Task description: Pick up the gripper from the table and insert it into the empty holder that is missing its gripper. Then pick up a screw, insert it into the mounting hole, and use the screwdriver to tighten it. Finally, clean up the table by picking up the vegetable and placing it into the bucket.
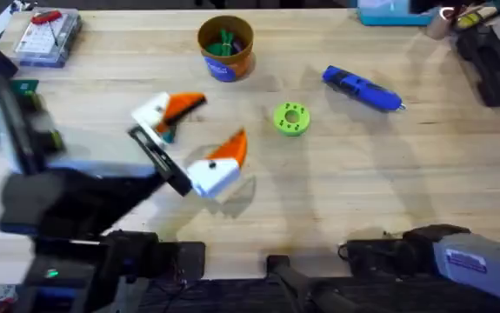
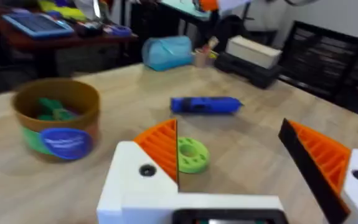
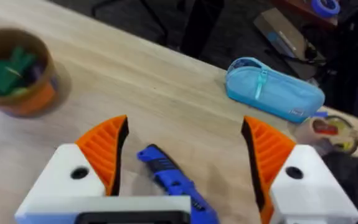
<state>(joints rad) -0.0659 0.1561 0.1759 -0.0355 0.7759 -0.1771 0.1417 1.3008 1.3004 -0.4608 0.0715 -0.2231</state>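
Overhead view, bucket (image 1: 225, 48) near table (image 1: 406, 191) far edge holding green pieces, screwdriver (image 1: 362, 89) lying flat, tip toward right edge, left gripper (image 1: 206, 130) spread empty, right gripper (image 3: 185, 149) spread empty.

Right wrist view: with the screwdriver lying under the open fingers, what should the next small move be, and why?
Probably lower the right gripper straight down and close on the screwdriver. Its fingers are spread wide and the blue handle lies flat on the table between them, not yet held. Whether the screw is already seated cannot be told.
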